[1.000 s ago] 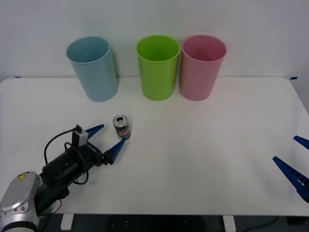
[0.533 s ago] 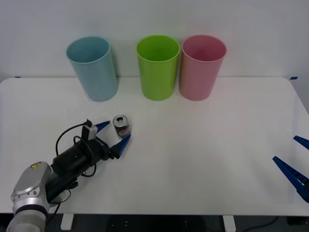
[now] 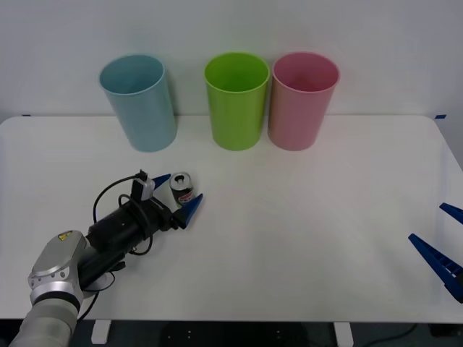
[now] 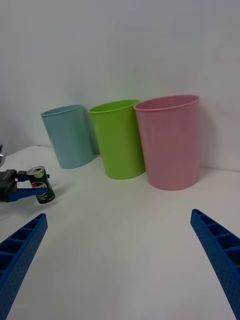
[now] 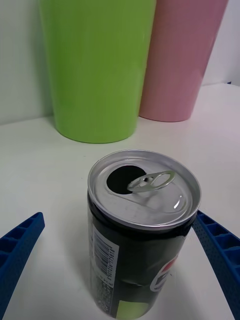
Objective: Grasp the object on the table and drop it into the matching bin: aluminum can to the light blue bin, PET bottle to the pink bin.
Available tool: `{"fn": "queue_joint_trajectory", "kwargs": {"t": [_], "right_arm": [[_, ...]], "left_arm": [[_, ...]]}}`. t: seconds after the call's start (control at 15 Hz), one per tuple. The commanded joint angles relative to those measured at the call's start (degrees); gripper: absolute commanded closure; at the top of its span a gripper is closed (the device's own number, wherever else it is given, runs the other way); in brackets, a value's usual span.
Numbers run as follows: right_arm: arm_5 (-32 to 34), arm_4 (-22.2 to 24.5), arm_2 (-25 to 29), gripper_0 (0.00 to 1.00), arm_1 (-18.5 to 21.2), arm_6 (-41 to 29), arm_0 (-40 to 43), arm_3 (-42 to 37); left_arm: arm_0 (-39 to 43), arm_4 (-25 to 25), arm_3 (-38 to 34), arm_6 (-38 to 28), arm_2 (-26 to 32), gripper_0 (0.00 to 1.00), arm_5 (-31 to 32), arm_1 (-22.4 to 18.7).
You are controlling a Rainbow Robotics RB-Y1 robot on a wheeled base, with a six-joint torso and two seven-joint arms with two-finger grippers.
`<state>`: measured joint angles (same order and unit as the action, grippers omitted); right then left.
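The aluminum can (image 3: 181,188), small and dark with an open silver top, stands upright on the white table (image 3: 311,210) in front of the light blue bin (image 3: 141,101). My left gripper (image 3: 179,193) is open and low over the table. One blue finger is on each side of the can, and both stand apart from it. In the left wrist view the can (image 5: 142,225) is close up between the fingers (image 5: 20,247). The pink bin (image 3: 302,101) is at the back right of the row. My right gripper (image 3: 427,222) is open and idle at the table's right edge.
A lime green bin (image 3: 236,101) stands between the light blue and pink bins along the table's back edge. The right wrist view takes in all three bins, with the can (image 4: 40,185) far off. Bare tabletop stretches from the can to the right gripper.
My left gripper has slid forward and to the right along the table, so its open fingers now straddle the can. The can and the right arm have not moved.
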<state>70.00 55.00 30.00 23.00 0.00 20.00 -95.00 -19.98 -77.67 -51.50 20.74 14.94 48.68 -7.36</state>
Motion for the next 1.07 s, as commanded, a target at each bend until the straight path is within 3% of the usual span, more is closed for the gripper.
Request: {"fn": "queue_joint_trajectory", "kwargs": {"t": [0.07, 0.27, 0.33, 0.4, 0.47, 0.53, 0.6, 1.07], "right_arm": [[0.0, 0.0, 0.0, 0.0, 0.0, 0.0, 0.0, 0.0], [0.0, 0.0, 0.0, 0.0, 0.0, 0.0, 0.0, 0.0], [0.0, 0.0, 0.0, 0.0, 0.0, 0.0, 0.0, 0.0], [0.0, 0.0, 0.0, 0.0, 0.0, 0.0, 0.0, 0.0], [0.0, 0.0, 0.0, 0.0, 0.0, 0.0, 0.0, 0.0], [0.0, 0.0, 0.0, 0.0, 0.0, 0.0, 0.0, 0.0], [0.0, 0.0, 0.0, 0.0, 0.0, 0.0, 0.0, 0.0], [0.0, 0.0, 0.0, 0.0, 0.0, 0.0, 0.0, 0.0]], "left_arm": [[-0.1, 0.0, 0.0, 0.0, -0.4, 0.0, 0.0, 0.1], [-0.1, 0.0, 0.0, 0.0, -0.6, 0.0, 0.0, 0.1], [-0.1, 0.0, 0.0, 0.0, -0.7, 0.21, -0.2, 0.1], [-0.1, 0.1, 0.0, 0.1, -0.8, 0.7, -0.2, 0.1], [-0.1, 0.1, 0.0, 0.2, -0.8, 0.87, -0.2, 0.1], [-0.2, 0.1, 0.0, 0.3, -1.1, 0.96, -0.2, 0.1], [-0.2, 0.1, 0.0, 0.4, -1.1, 1.0, -0.2, 0.1], [-0.9, 0.1, 0.0, -0.6, -1.9, 1.0, -1.8, 0.3]]}}
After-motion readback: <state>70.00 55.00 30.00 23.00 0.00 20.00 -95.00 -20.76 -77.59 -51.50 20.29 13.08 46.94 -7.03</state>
